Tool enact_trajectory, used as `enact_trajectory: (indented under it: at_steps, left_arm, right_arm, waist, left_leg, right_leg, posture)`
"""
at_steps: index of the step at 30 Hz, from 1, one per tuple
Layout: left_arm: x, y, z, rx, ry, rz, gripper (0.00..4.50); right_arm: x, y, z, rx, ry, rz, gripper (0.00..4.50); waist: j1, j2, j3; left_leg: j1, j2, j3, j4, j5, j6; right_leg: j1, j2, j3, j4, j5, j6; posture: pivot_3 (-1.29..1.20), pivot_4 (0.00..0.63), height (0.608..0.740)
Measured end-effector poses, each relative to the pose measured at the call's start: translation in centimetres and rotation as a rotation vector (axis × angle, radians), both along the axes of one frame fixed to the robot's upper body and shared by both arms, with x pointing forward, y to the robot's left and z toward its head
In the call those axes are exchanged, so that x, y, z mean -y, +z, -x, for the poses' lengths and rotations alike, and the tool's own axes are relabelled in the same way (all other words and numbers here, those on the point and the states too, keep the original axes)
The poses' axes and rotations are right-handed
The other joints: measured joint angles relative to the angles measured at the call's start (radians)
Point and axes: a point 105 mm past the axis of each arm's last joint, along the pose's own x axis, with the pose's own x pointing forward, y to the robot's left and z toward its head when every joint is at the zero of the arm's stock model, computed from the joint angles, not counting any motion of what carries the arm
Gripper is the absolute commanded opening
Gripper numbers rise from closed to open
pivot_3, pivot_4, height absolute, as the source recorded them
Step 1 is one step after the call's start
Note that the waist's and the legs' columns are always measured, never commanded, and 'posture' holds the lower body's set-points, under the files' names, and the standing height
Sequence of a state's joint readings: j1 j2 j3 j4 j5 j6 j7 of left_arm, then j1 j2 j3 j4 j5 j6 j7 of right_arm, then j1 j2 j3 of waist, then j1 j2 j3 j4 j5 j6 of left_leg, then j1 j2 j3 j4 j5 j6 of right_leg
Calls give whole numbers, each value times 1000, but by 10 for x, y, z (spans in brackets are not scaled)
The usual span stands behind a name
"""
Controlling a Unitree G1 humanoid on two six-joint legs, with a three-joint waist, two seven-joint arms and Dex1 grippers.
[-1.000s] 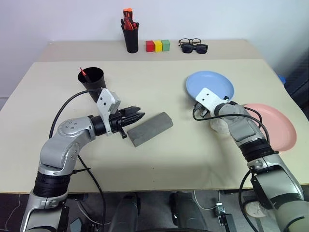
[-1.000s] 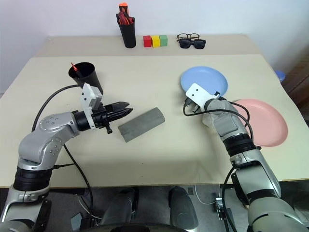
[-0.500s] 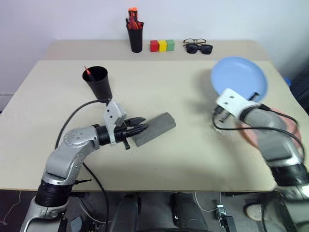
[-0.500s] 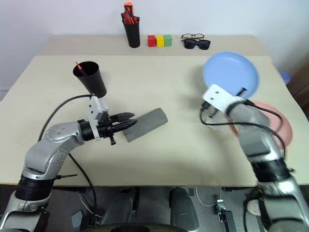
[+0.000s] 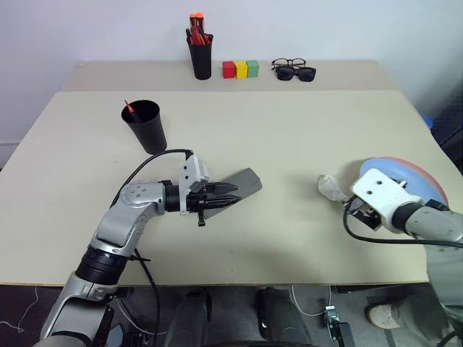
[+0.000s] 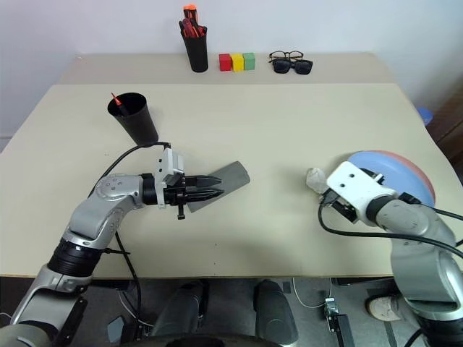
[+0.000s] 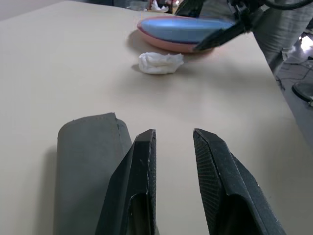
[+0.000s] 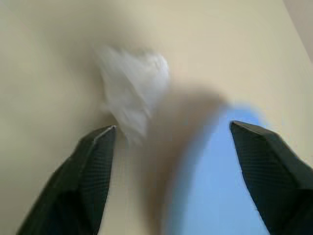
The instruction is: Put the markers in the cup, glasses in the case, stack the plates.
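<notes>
A light blue plate point(image 5: 385, 168) lies stacked on the salmon pink plate point(image 6: 427, 182) at the right of the table. Just short of it, my right gripper point(image 8: 172, 127) is open and empty, its fingers spread wide over the blue plate's near edge. The grey case point(image 5: 240, 185) lies closed mid-table. My left gripper point(image 7: 173, 132) points along its near side, fingers slightly apart with nothing between them, one finger point(image 7: 139, 186) against the case. A red marker point(image 5: 128, 108) stands in the black cup point(image 5: 147, 129). The wire-framed glasses point(image 5: 289, 63) lie at the back.
A crumpled white tissue point(image 5: 330, 186) lies left of the plates. On the back table stand a black pen holder point(image 5: 200, 59) with red pens, three coloured blocks point(image 5: 240, 69) and dark sunglasses point(image 5: 298, 73).
My right gripper carried the blue plate to the right onto the pink plate, opened and drew back. My left gripper slid right along the case. The camera shifted.
</notes>
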State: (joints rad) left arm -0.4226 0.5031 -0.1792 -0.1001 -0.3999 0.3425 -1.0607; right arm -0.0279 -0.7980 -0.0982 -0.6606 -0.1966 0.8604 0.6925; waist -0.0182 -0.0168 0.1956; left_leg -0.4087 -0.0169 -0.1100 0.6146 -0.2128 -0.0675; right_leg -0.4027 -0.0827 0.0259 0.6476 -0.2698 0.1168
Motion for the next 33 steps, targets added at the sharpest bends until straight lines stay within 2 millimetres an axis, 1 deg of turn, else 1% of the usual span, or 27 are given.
enact_trajectory:
  at_steps: [2,3,4,5,6,7,9,13,14,15,16,17,20,21,23,24,26,27,29,31,33]
  left_arm:
    - [-2,-3,1,-6,11,1,1172]
    - [-3,-6,1,-12,20,-1,1172]
    - [-5,-8,1,-15,30,-5,1172]
    - [-7,-9,0,-17,47,-9,1172]
    - [-9,-10,0,-15,61,-10,1172]
    - [-10,-9,0,-11,68,-11,1172]
    - [-12,-7,2,1,76,-9,1172]
    - [-20,-6,1,10,111,-15,1172]
    - [-20,-6,1,9,114,-16,1172]
    - [-21,-8,1,4,117,-15,1172]
    - [-21,-9,2,-1,118,-16,1172]
    - [-21,-9,2,0,121,-12,1172]
    - [-20,-4,-2,-5,149,46,1172]
    - [-22,-2,-4,-5,164,57,1172]
    - [-30,0,-9,-2,205,71,1172]
    - [-35,0,-11,-3,225,68,1172]
    - [-40,-1,-13,-3,250,62,1172]
    - [-41,-2,-12,-5,253,59,1172]
    - [-42,-6,-11,-13,261,50,1172]
    - [-43,-7,-12,-10,274,48,1172]
    - [-46,-7,-13,-3,303,48,1172]
  right_arm:
    - [-11,-10,-6,-13,26,-38,3478]
    - [-14,-17,-8,-30,32,-42,3478]
    - [-14,-23,-10,-42,32,-42,3478]
    - [-13,-31,-16,-50,19,-51,3478]
    - [-12,-33,-21,-38,10,-54,3478]
    - [-12,-33,-25,-23,7,-43,3240]
    - [-6,-33,-32,1,-14,-19,2616]
    - [-1,-37,-33,-7,-35,-15,598]
    - [-1,-37,-33,-5,-35,-15,250]
    - [0,-36,-33,1,-38,-12,113]
    - [1,-35,-33,5,-42,-11,113]
    - [2,-27,-33,34,-49,-1,113]
    - [9,1,-33,128,-59,49,113]
    - [15,11,-33,158,-81,71,113]
    - [35,28,-31,199,-157,132,113]
    - [48,36,-28,208,-202,186,364]
    - [68,44,-22,209,-271,265,978]
    - [74,43,-20,195,-288,283,1432]
    - [78,33,-18,154,-298,287,2481]
    - [75,27,-21,136,-276,297,3439]
    - [65,28,-29,157,-230,281,3439]
  waist:
    - [-1,0,0]
    - [1,0,0]
    - [2,0,0]
    - [2,0,0]
    - [3,0,0]
    - [1,0,0]
    - [2,0,0]
    - [3,0,0]
    - [3,0,0]
    - [3,0,0]
    - [2,0,0]
    - [1,0,0]
    - [3,0,0]
    - [3,0,0]
    - [4,0,0]
    - [5,0,0]
    - [5,0,0]
    - [5,0,0]
    - [0,0,0]
    - [-3,0,0]
    - [-6,0,0]
  left_leg:
    - [0,0,0,0,0,0]
    - [0,0,0,0,0,0]
    - [0,0,0,0,0,0]
    - [0,0,0,0,0,0]
    - [0,0,0,0,0,0]
    - [0,0,0,0,0,0]
    - [0,0,0,0,0,0]
    - [0,-1,0,0,0,0]
    - [0,-1,0,0,0,0]
    - [0,-1,0,0,0,0]
    - [0,0,0,0,0,0]
    - [0,0,0,0,0,0]
    - [0,0,0,0,0,0]
    - [0,0,0,0,0,0]
    - [0,0,0,0,0,0]
    - [0,-1,0,0,0,0]
    - [0,-1,0,0,0,0]
    - [0,-1,0,0,0,0]
    - [0,0,0,0,0,0]
    - [1,0,0,0,0,0]
    - [1,0,0,0,0,0]
  right_leg:
    - [0,0,0,0,0,0]
    - [0,0,0,0,0,0]
    - [0,0,0,0,0,0]
    - [0,0,0,0,0,0]
    - [0,-1,0,0,0,0]
    - [0,-1,0,0,0,0]
    - [0,0,0,0,0,0]
    - [0,-1,0,0,0,0]
    - [0,-1,0,0,0,0]
    - [0,0,0,0,0,0]
    - [0,0,0,0,0,0]
    - [0,0,0,0,0,0]
    - [0,0,0,0,0,0]
    - [0,0,0,0,0,0]
    - [0,0,0,0,0,0]
    - [0,-1,0,0,0,0]
    - [0,-1,0,0,0,0]
    - [0,-1,0,0,0,0]
    - [0,-1,0,0,0,0]
    - [0,0,0,0,0,0]
    - [0,0,0,0,0,0]
  posture:
    - [0,150,740]
    - [0,150,740]
    - [0,150,740]
    - [0,150,740]
    - [0,150,740]
    - [0,150,740]
    - [0,150,740]
    - [0,150,740]
    - [0,150,740]
    - [0,150,740]
    - [0,150,740]
    - [0,150,740]
    - [0,150,740]
    - [0,150,740]
    - [0,150,740]
    - [0,150,740]
    - [0,150,740]
    - [0,150,740]
    - [0,150,740]
    - [0,150,740]
    - [0,150,740]
